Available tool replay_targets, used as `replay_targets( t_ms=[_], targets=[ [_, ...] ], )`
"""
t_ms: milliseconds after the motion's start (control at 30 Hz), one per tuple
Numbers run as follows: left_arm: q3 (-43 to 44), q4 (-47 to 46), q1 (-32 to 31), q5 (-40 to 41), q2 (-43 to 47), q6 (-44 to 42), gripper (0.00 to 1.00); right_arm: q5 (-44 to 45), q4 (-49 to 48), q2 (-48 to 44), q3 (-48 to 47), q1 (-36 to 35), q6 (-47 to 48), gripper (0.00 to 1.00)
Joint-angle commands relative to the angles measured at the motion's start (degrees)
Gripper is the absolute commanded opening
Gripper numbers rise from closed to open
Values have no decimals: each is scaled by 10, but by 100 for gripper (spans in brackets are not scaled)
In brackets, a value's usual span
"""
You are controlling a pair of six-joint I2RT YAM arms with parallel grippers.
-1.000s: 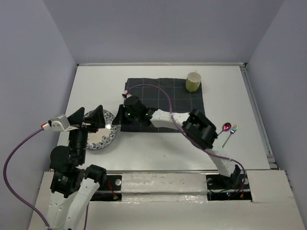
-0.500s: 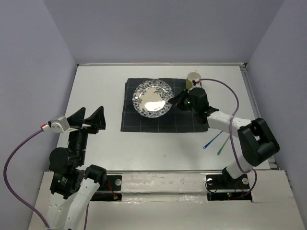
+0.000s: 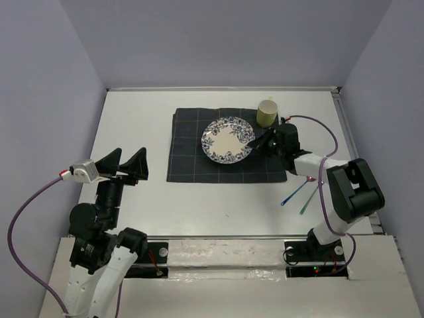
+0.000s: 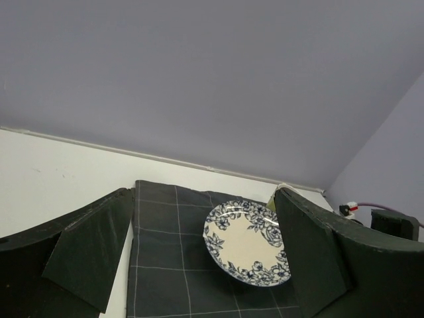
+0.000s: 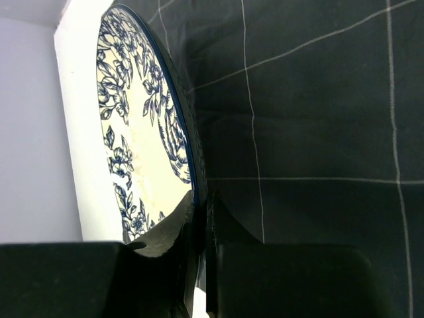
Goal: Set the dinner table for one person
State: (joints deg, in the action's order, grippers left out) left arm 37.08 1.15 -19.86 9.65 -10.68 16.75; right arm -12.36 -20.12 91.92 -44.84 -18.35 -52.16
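The dinner table (image 3: 132,119) is a white tabletop with a dark grid-lined cloth (image 3: 192,156) at its middle back. A blue-flowered plate (image 3: 226,140) is over the cloth's middle, slightly tilted. My right gripper (image 3: 260,142) is shut on the plate's right rim; in the right wrist view its jaws (image 5: 201,213) pinch the edge of the plate (image 5: 139,146). My left gripper (image 3: 126,165) is open and empty above the table's near left. In the left wrist view the plate (image 4: 248,242) shows between its spread fingers (image 4: 93,255).
A pale green cup (image 3: 267,113) stands at the cloth's back right corner, close behind my right gripper. A blue utensil (image 3: 291,194) and a green one (image 3: 308,201) lie on the table at the near right. Lilac walls surround the table.
My right gripper has carried the plate from the table's left side onto the cloth, then further right toward the cup. The left arm has hardly moved.
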Motion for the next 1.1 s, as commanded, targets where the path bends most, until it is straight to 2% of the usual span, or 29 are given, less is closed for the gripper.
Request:
replay_targets(
  t_ms=[0,200,233,300,333,400,433,467,533,667,700,800,833,967,1067],
  targets=[
    [-2,-33,-3,-9,-4,-2,99,-52,-109,19,-44,-1,-28,0],
    [-3,-33,-3,-10,-5,-2,99,-59,-105,78,-63,-1,-29,0],
    [-3,-33,-3,-11,-5,-2,99,-44,-97,79,-62,-1,-26,3],
    [-3,-33,-3,-11,-4,-2,99,-31,-84,75,-59,-1,-18,20],
    [-3,-33,-4,-11,-4,-2,99,-25,-56,72,-60,-1,-4,54],
    [-3,-33,-4,-14,-2,-2,99,-8,-7,56,-67,-1,22,79],
    [-3,-33,-4,-15,-2,-3,99,-6,4,49,-68,-1,29,79],
    [-3,-33,-4,-17,-1,-3,99,0,16,40,-65,-1,36,86],
    [-2,-33,-5,-16,0,-4,99,32,57,7,-58,-1,57,89],
    [-2,-33,-9,-14,7,-4,99,96,121,-86,-20,-1,73,83],
    [-2,-33,-11,-14,9,-4,99,143,160,-107,2,-1,79,79],
    [-1,-33,-22,-14,15,-5,99,213,241,-186,50,14,91,68],
    [-1,-33,-25,-14,17,-6,99,229,263,-205,62,19,89,60],
    [0,-32,-38,-12,27,-8,99,296,357,-322,118,45,66,43],
    [1,-31,-49,-11,30,-8,99,308,404,-369,145,67,51,41]
  ],
)
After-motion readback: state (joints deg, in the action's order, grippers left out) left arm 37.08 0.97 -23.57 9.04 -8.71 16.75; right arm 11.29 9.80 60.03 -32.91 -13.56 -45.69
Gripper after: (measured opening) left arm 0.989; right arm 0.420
